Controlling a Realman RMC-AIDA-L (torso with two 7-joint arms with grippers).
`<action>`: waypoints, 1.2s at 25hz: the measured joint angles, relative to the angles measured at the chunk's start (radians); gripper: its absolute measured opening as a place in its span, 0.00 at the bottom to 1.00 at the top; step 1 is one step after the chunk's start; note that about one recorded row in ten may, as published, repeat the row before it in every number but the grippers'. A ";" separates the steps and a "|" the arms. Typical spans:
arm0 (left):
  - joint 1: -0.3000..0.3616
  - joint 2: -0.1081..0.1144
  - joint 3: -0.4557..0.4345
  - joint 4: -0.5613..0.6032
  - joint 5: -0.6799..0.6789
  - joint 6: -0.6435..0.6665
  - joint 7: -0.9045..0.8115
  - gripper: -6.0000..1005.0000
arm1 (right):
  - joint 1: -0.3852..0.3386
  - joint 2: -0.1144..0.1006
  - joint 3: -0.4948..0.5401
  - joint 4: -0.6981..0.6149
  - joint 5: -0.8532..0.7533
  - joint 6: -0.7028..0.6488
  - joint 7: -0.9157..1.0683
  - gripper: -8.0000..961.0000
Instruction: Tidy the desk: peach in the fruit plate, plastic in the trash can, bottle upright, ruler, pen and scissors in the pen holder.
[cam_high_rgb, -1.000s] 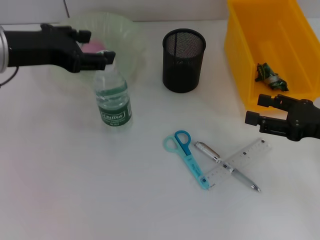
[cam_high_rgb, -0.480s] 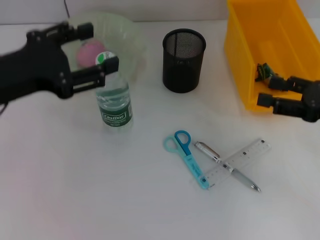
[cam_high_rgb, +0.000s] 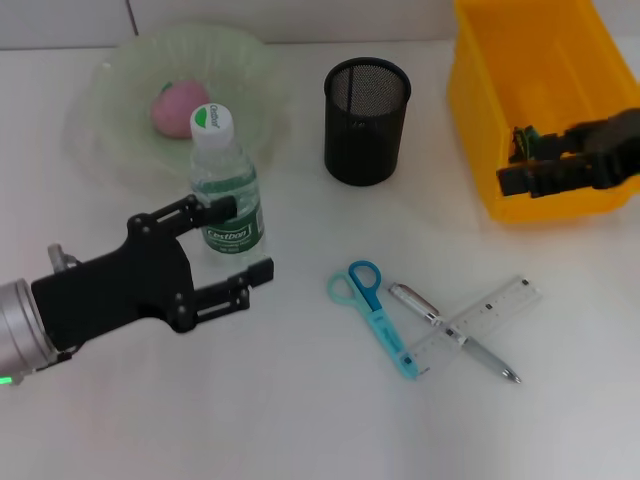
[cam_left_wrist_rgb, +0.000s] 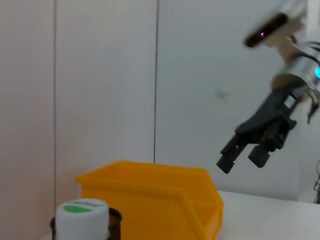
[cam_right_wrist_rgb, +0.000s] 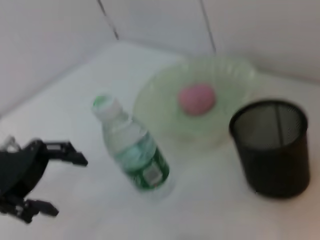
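Observation:
The bottle (cam_high_rgb: 225, 195) stands upright with its green-and-white cap on, also in the right wrist view (cam_right_wrist_rgb: 134, 150). My left gripper (cam_high_rgb: 248, 238) is open just in front of it, not touching it, and appears in the right wrist view (cam_right_wrist_rgb: 67, 185). The pink peach (cam_high_rgb: 180, 107) lies in the green fruit plate (cam_high_rgb: 255, 70). The blue scissors (cam_high_rgb: 372, 315), pen (cam_high_rgb: 415, 303) and clear ruler (cam_high_rgb: 500, 305) lie crossed on the desk. The plastic (cam_high_rgb: 522, 136) is in the yellow trash can (cam_high_rgb: 500, 90). My right gripper (cam_high_rgb: 512, 160) is open over its front wall, seen raised in the left wrist view (cam_left_wrist_rgb: 241, 161).
The black mesh pen holder (cam_high_rgb: 367, 120) stands between the plate and the yellow can, and shows in the right wrist view (cam_right_wrist_rgb: 270, 145). The white desk spreads out in front of the scissors and to the left.
My left gripper left the bottle's top and pulled back to the near left, open. My right gripper moved up and away, over the yellow can's front wall.

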 joint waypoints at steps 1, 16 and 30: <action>-0.040 0.002 -0.003 -0.134 -0.004 0.053 0.160 0.78 | 0.033 0.000 -0.038 -0.023 -0.044 -0.022 0.058 0.85; -0.023 0.026 -0.008 -0.277 0.035 0.130 0.322 0.77 | 0.316 0.005 -0.558 -0.052 -0.351 -0.068 0.640 0.85; -0.033 0.030 -0.019 -0.327 0.067 0.122 0.297 0.77 | 0.449 0.018 -0.716 0.277 -0.292 0.106 0.662 0.85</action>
